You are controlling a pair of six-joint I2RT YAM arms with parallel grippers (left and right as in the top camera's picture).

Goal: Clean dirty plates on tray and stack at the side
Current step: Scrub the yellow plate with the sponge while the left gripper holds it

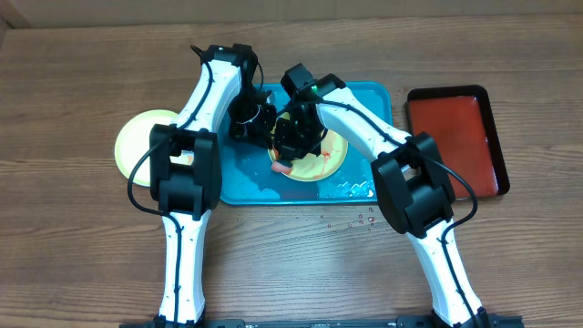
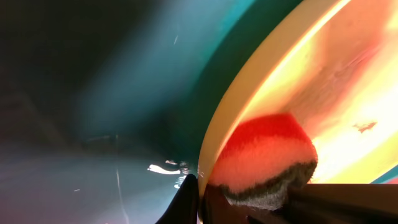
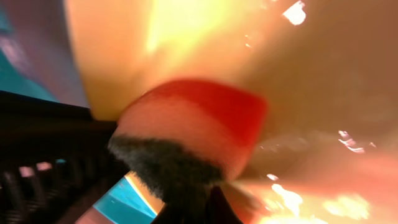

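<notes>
Yellow plate (image 1: pixel 332 162) lies face up in blue tray (image 1: pixel 378 100), whose long side runs left-right. Right gripper (image 3: pixel 186 199) is clamped on red sponge (image 3: pixel 193 124), left gripper (image 2: pixel 200 202) pinches plate rim.

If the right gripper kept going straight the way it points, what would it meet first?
Probably the yellow-green plate: the sponge in the right gripper looks pressed on it, though blur leaves contact uncertain.

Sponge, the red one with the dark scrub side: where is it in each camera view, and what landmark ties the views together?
Overhead: the sponge shows as a small red bit at the left edge of the plate.
Left wrist: bottom right, against the plate rim.
Right wrist: centre, filling much of the frame.
Shared landmark: the yellow plate it presses on.
</notes>
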